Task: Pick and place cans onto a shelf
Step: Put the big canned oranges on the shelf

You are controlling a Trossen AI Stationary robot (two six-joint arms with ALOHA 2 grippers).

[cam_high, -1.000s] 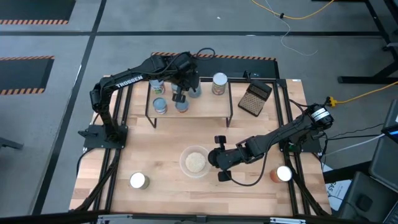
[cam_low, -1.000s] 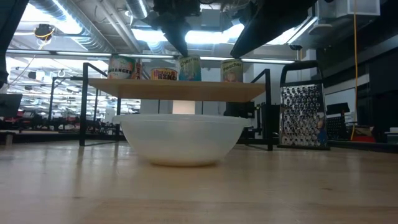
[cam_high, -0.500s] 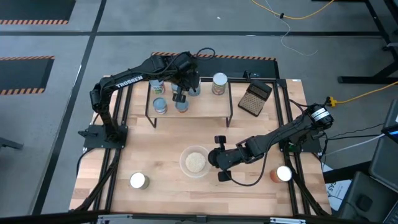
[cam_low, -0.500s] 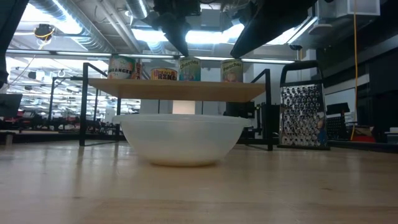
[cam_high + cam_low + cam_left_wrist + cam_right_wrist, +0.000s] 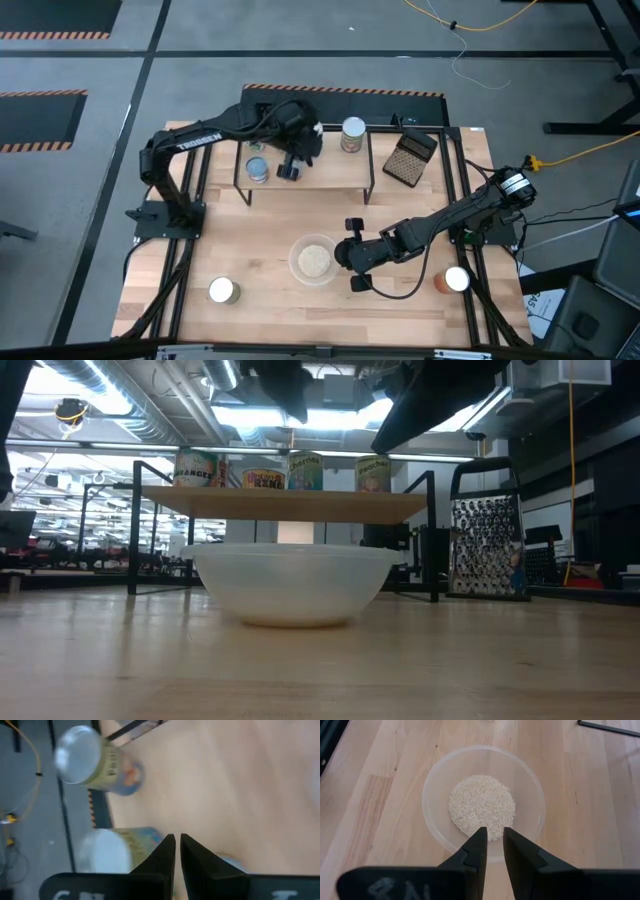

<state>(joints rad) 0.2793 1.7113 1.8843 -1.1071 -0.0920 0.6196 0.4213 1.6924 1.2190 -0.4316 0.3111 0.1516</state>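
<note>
Nearest the table's front edge, one white-topped can stands at the left corner and another at the right; the right gripper hovers beside the glass bowl of grains, fingers slightly parted, holding nothing; farther back, the shelf carries several cans; the left gripper hangs above them, fingers nearly closed, empty.

The wooden table carries a shelf at upper centre, a bowl, a grater, perhaps two loose cans.
</note>
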